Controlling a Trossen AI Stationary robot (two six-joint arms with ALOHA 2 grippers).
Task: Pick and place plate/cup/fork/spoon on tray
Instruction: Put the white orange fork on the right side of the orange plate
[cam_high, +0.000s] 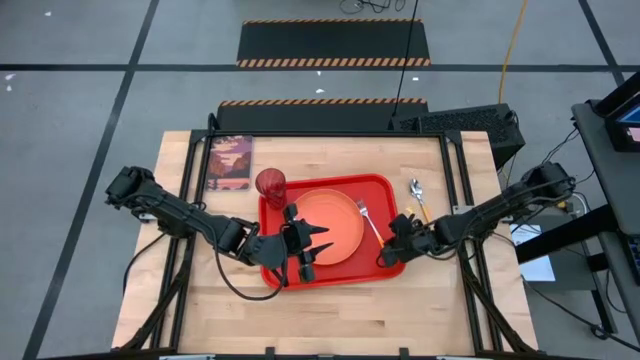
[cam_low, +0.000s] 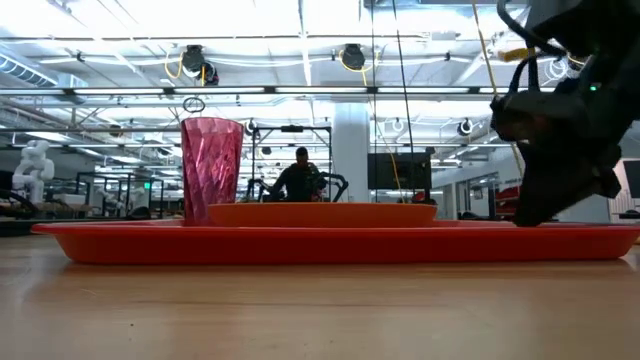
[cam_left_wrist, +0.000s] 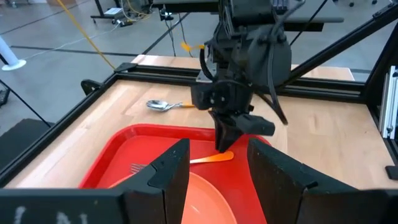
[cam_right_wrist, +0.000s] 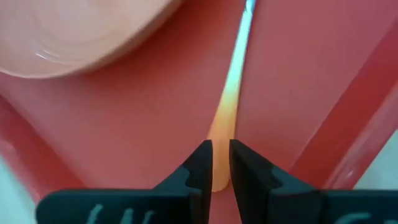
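Since the fork (cam_right_wrist: 231, 93) already lies on the tray (cam_high: 385, 268) beside the plate (cam_high: 330, 225), the right hand (cam_right_wrist: 216, 163), its fingers pinched narrowly on the tip of the orange handle, should open gently and lift straight up so the fork is not dragged along. Across the plate the left hand (cam_left_wrist: 217, 171) hovers with fingers spread and empty, the cup (cam_high: 271, 184) stands in the tray's corner, and the spoon (cam_high: 417, 195) waits on the tabletop (cam_high: 190, 170) just outside the tray.

Wood table (cam_high: 330, 310) w/ red tray (cam_high: 385, 262), spoon (cam_high: 418, 196) & picture card (cam_high: 230, 163) directly on top
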